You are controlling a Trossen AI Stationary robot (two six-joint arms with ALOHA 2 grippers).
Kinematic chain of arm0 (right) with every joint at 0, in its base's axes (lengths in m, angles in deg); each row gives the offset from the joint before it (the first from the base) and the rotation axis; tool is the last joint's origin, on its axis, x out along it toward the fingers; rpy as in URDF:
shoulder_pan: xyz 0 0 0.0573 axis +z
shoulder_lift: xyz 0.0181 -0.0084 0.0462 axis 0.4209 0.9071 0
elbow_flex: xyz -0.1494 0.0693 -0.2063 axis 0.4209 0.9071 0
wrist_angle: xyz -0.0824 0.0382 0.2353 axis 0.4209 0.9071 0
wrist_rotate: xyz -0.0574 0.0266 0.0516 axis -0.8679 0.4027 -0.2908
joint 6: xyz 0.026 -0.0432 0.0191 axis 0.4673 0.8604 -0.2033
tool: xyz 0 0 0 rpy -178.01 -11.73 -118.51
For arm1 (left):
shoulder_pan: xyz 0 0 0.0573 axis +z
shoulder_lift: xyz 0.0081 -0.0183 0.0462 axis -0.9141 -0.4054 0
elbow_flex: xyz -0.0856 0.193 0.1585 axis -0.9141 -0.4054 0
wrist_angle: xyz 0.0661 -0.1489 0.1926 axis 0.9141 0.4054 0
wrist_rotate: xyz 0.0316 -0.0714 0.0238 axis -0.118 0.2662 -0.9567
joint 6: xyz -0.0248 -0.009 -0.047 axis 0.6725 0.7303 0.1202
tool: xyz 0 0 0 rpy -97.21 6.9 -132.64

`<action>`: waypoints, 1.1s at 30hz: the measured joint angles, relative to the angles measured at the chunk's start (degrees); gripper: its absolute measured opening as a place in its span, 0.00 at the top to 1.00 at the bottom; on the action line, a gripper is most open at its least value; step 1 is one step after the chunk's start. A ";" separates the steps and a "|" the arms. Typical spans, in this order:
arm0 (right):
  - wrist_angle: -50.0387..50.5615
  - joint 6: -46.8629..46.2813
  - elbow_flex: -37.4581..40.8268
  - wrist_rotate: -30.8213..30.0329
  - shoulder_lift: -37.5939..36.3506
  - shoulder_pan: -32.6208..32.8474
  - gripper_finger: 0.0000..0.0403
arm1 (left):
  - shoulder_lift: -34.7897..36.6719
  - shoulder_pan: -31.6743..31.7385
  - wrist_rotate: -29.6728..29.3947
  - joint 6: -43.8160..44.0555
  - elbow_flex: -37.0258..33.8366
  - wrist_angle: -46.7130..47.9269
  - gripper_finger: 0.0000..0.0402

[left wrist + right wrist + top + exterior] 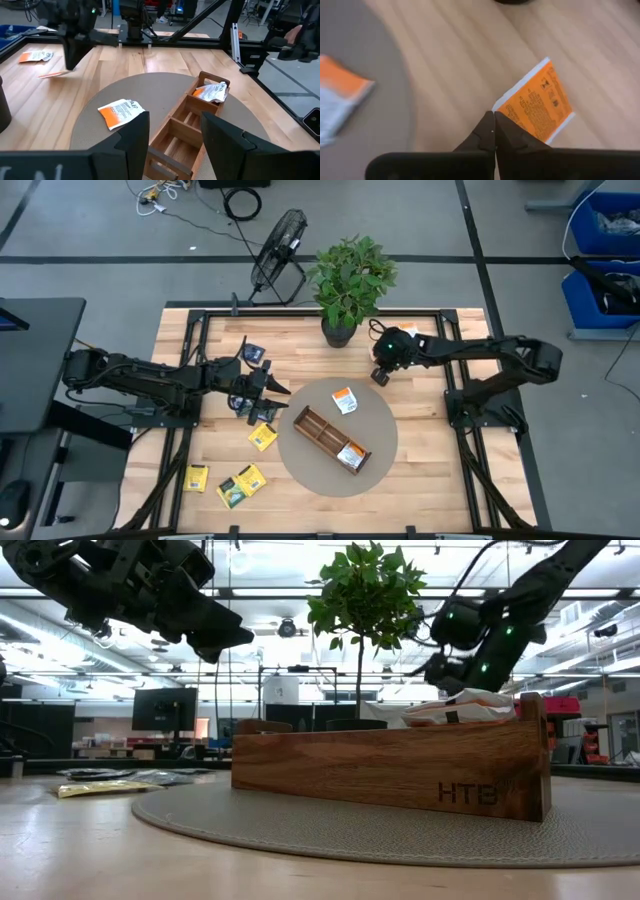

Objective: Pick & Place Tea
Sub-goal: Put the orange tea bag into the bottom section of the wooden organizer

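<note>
Tea sachets lie scattered: one orange-and-white sachet (pixel 345 400) sits on the round mat (pixel 385 430) at frame centre; another (pixel 537 102) is pinched at its corner in my right gripper (pixel 494 131), clenched shut, the rest cut off behind the fingertips; my left gripper (pixel 172 137) hangs released above the wooden tray (pixel 187 127); yellow sachets (pixel 240 483) lie lower left.

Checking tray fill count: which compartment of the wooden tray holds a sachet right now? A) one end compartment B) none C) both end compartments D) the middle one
A: in the high view only one orange-and-white sachet sits in the wooden tray, at its end; the other compartments look empty.
</note>
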 joint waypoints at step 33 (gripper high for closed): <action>19.04 -26.38 -10.11 0.29 -13.52 20.77 1.00 | -2.19 0.00 -0.28 0.49 -0.02 0.04 0.54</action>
